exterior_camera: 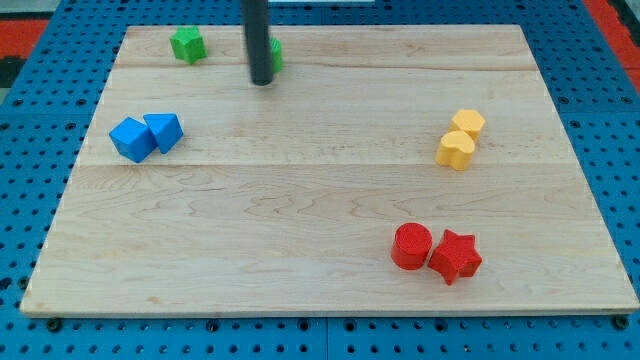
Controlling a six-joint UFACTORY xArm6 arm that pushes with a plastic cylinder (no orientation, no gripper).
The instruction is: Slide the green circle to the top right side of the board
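The green circle sits near the board's top, left of centre, mostly hidden behind my dark rod. My tip rests on the board just below and to the left of the circle, touching or almost touching it. Only the circle's right edge shows.
A second green block lies at the top left. Two blue blocks sit together at the left. Two yellow blocks sit at the right. A red cylinder and a red star sit at the bottom right. The wooden board lies on a blue pegboard.
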